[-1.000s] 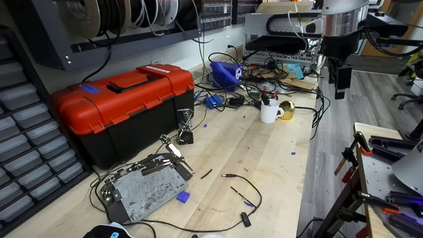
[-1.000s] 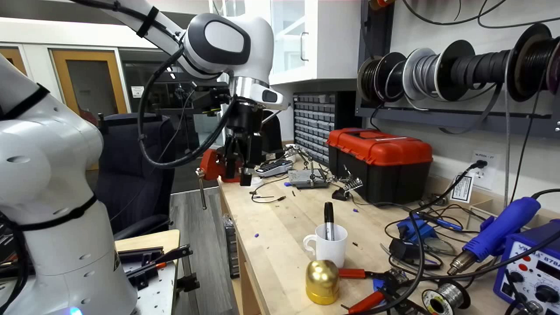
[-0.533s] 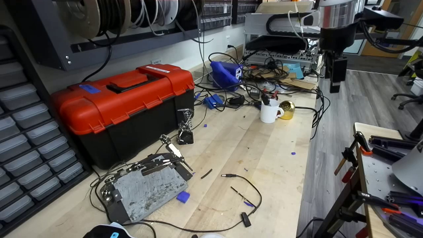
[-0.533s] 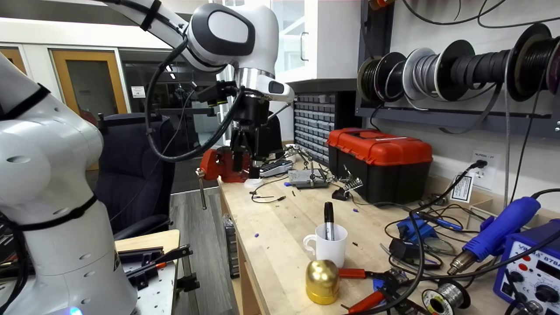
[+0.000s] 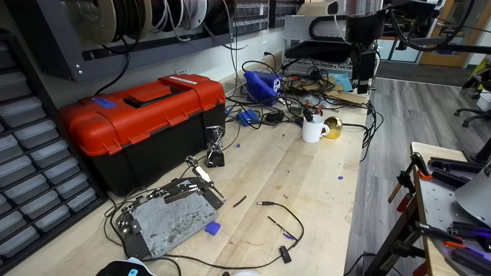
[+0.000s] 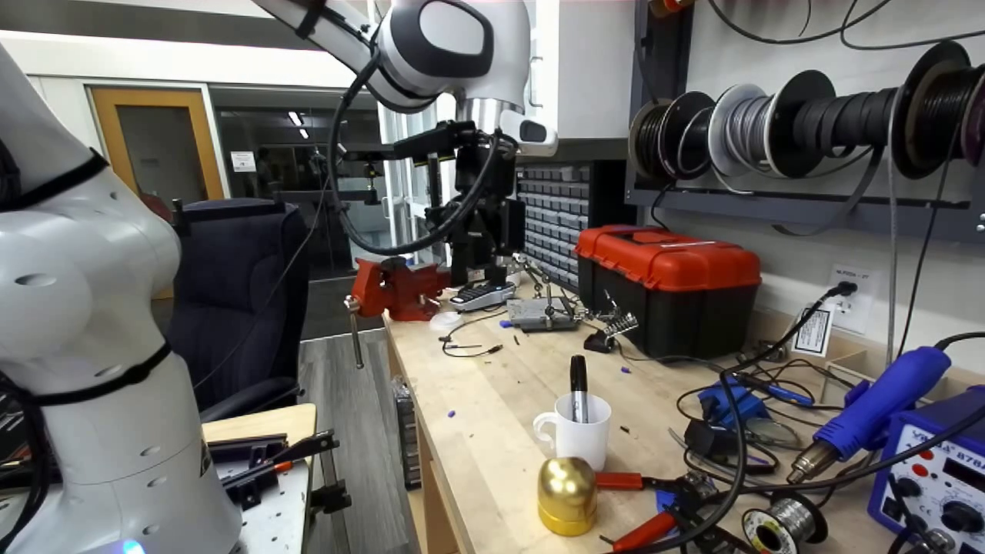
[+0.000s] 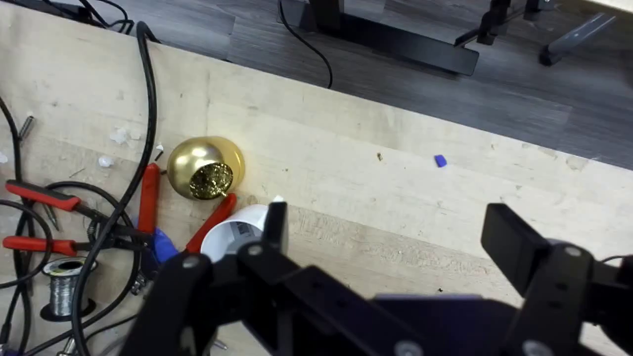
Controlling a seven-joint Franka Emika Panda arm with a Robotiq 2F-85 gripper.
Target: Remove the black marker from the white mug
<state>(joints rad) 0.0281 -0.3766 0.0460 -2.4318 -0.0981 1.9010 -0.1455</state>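
The white mug (image 5: pixel 312 131) stands upright on the workbench, and it shows in both exterior views (image 6: pixel 582 442). The black marker (image 6: pixel 579 377) stands in it, its black cap end up above the rim; this end also shows in an exterior view (image 5: pixel 307 115). In the wrist view the mug (image 7: pixel 254 213) lies at left, partly behind one finger. A grey printed patch shows inside it; the marker's black end cannot be made out there. My gripper (image 7: pixel 388 232) is wide open with nothing between its fingers. In the exterior views the gripper (image 6: pixel 479 275) hangs well above the bench, apart from the mug.
A gold ball-shaped holder (image 6: pixel 567 496) stands close by the mug. Red-handled pliers (image 6: pixel 618 481), a solder spool (image 6: pixel 781 531) and black cables (image 7: pixel 151 99) lie near it. A red toolbox (image 5: pixel 142 111) stands along the wall. A red vise (image 6: pixel 396 288) sits at the bench end.
My gripper has moved left and up in one exterior view and right and up in another, coming over the bench. The mug and marker have not moved.
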